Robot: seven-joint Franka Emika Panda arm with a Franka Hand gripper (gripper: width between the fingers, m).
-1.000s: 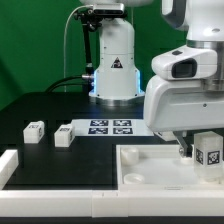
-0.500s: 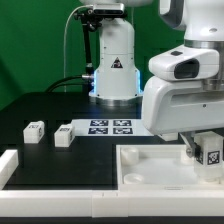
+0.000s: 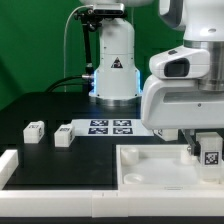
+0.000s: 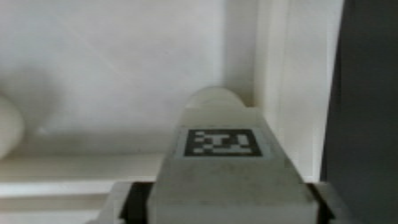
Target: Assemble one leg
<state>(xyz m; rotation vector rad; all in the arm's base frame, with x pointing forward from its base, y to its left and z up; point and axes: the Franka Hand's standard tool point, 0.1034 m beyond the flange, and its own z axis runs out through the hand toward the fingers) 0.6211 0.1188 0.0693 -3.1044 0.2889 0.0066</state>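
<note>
Black table (image 3: 45,108), white tagged leg (image 3: 210,152), seemingly between jaws

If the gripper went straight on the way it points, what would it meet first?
Probably the large white tray-like piece: the leg in the gripper would touch it first, beside a raised wall; remaining gap is unclear.

Smooth white plastic leg (image 4: 222,160), matt black table (image 3: 30,108)

Green backdrop (image 3: 30,40), seemingly cloth, behind a black tabletop (image 3: 25,108).
</note>
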